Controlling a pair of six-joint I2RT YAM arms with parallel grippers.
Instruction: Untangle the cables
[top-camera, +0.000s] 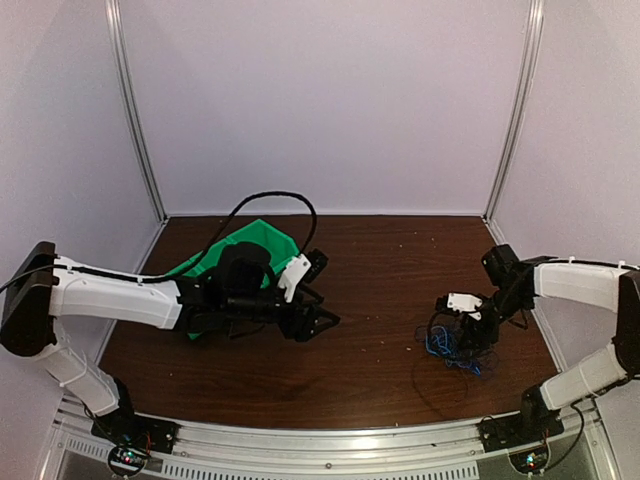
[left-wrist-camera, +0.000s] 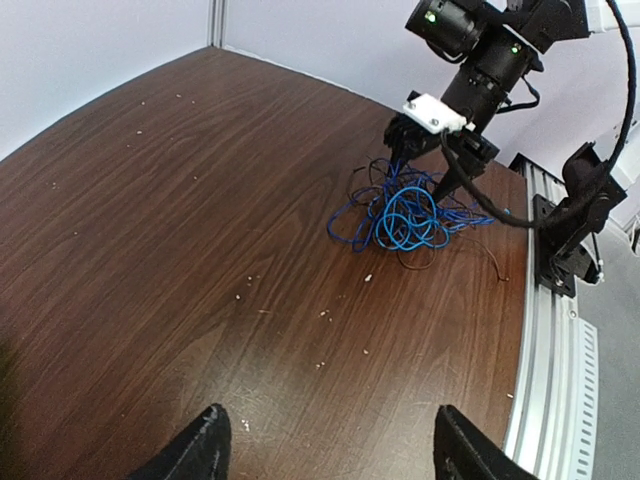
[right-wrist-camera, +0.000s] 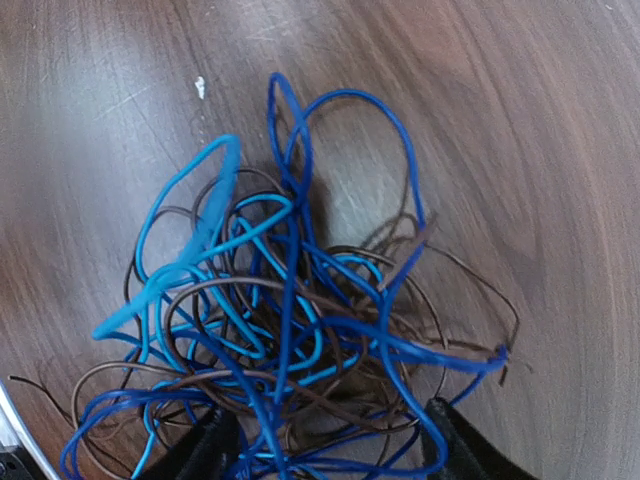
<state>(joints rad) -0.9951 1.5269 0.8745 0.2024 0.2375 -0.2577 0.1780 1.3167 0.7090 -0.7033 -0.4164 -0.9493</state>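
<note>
Right wrist: your R claw (right-wrist-camera: 328, 432) part-open astride tangled thin blue & dark wires (right-wrist-camera: 290, 300); L claw (left-wrist-camera: 328, 428) wide, empty.

Robot test cell, lab-type. Plain white panel walls (top-camera: 330, 100) at 9, 12 and 3 o'clock, joined by aluminium posts (top-camera: 135, 110). Dark wood-grain table (top-camera: 380, 290). Aluminium rail (top-camera: 330, 440) at 6 o'clock carries two bolted arm bases (top-camera: 120, 430).

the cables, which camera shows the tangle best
Right wrist view: the cables fill the frame, so single blue and dark strands and their crossings show. The left wrist view shows the whole tangle from farther off; the top view shows only a small blue-black clump.
</note>
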